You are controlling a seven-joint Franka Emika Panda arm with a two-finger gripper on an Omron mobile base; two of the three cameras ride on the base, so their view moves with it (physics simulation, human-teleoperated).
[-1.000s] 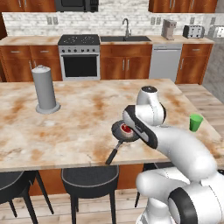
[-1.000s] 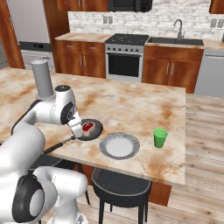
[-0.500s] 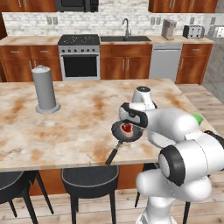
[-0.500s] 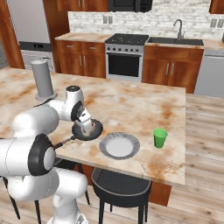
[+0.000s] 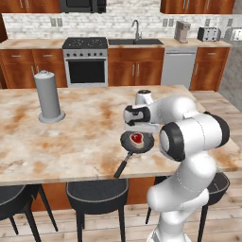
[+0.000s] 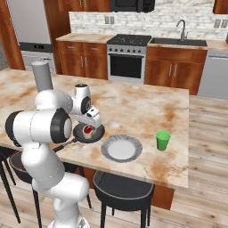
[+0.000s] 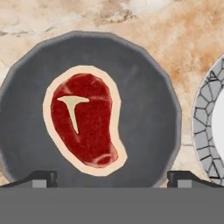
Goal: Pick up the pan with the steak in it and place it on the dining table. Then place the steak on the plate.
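Directly beneath the spread jaws, the steak [image 7: 83,124] lay flat in the pan [image 7: 148,127], closer to one fingertip than the other in the hand view and clear of both. The gripper [image 7: 112,178] hung above the pan with its two fingers [image 7: 42,178] wide apart, nothing held between them. The pan sat on the dining table [image 5: 71,142] near its front edge, its long handle pointing off toward the stools in the left base view. Just beyond the other fingertip's side, the plate [image 6: 121,148] rested on the table beside the pan, close but apart. A green cup [image 6: 163,140] stood farther past the plate.
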